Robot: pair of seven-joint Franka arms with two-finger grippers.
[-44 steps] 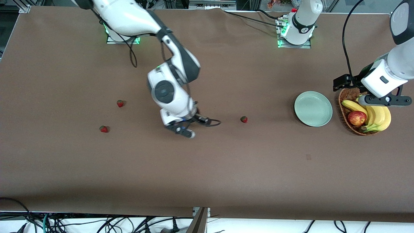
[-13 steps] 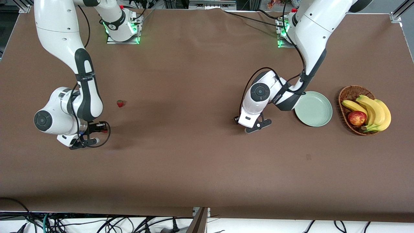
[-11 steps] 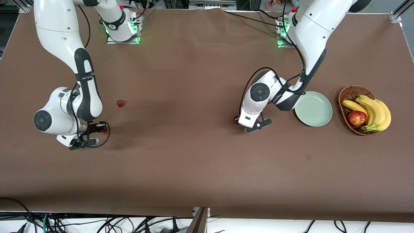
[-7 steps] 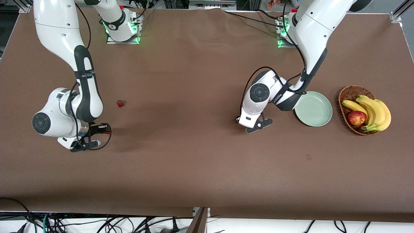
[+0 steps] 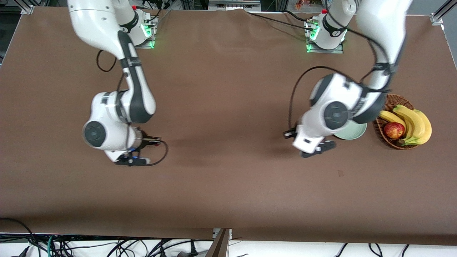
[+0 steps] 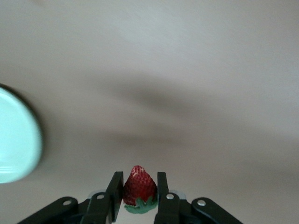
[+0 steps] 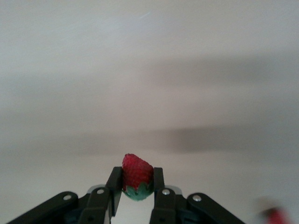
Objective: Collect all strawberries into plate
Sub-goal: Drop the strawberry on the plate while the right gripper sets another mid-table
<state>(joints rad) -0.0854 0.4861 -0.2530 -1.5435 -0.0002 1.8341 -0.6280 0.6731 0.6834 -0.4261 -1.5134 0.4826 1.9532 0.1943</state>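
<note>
Two strawberries are held. In the left wrist view a red strawberry [image 6: 139,186] with a green cap sits between the fingers of my left gripper [image 6: 139,175], which is shut on it. This left gripper [image 5: 316,150] hangs over the brown cloth just beside the mint-green plate [image 5: 355,131], which the left arm mostly covers. The plate [image 6: 14,135] also shows in the left wrist view. My right gripper [image 7: 137,170] is shut on another strawberry [image 7: 137,176] and hangs [image 5: 141,151] over the cloth toward the right arm's end. A blurred red spot [image 7: 275,216] may be a third strawberry.
A wicker basket [image 5: 380,107] with bananas [image 5: 416,123] and a red-yellow apple [image 5: 393,130] stands beside the plate, at the left arm's end of the table. Both arm bases stand along the table's back edge. Brown cloth [image 5: 228,185] covers the table.
My left gripper shut on its strawberry, lifted and moved toward the plate. The right arm lifted and carried its strawberry toward the table's middle, now covering the loose strawberry seen earlier.
</note>
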